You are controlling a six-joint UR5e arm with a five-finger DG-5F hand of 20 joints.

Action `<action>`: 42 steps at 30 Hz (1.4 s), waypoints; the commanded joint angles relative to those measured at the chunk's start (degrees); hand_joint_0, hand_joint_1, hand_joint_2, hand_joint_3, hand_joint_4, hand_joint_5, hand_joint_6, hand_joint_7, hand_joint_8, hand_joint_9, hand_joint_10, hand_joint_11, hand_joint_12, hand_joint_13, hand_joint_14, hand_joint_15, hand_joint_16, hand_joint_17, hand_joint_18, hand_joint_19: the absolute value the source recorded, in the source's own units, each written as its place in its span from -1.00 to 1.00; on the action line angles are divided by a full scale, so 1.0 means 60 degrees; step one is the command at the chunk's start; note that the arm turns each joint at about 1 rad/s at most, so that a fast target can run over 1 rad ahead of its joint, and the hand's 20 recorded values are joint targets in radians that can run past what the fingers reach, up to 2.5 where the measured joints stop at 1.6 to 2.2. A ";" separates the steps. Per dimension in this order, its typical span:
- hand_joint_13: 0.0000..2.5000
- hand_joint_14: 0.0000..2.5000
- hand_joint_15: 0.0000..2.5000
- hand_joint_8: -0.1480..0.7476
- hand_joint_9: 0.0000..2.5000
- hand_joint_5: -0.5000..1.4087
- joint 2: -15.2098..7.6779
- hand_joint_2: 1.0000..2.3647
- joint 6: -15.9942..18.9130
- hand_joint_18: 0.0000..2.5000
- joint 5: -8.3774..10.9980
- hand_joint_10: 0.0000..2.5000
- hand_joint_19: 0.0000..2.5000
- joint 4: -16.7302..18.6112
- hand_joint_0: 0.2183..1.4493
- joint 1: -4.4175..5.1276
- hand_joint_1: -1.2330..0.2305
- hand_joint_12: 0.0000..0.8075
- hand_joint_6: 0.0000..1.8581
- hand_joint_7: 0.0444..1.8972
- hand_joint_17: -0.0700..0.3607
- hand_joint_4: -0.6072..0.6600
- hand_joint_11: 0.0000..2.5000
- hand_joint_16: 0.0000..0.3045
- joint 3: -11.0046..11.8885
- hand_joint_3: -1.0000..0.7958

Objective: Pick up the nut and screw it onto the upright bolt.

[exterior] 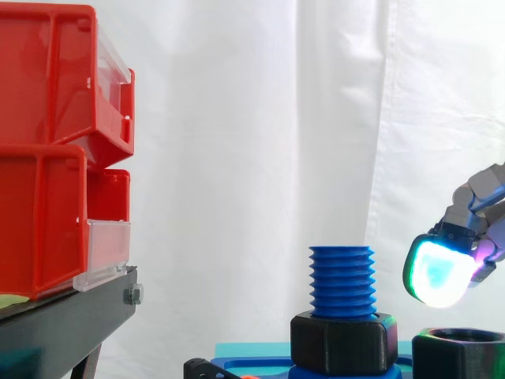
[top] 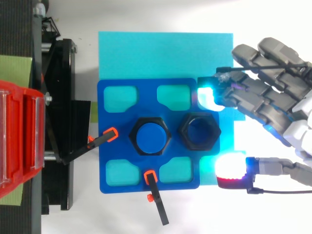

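Now we are hovering our hand [top: 267, 100] near the nut [top: 199, 131], fingers apart, gripping nothing. The nut is sitting beside the bolt [top: 149, 137].

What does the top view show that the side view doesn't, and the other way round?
Top view adds the blue plate with its pockets, two orange-tipped clamps and the loose nut's hole. Side view adds the bolt's threads and the red bins stacked two high. Both share the bolt, the black collar at its foot, the loose nut and the open hand beside it.
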 commanded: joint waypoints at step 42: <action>-0.80 -1.00 -1.00 0.11 -0.73 -0.74 -0.0578 -1.00 -0.0374 -0.83 0.0126 -1.00 -1.00 0.0510 -0.76 -0.0021 -0.08 0.15 -0.46 -0.23 0.04 0.38 -0.96 -0.55 0.0002 -0.44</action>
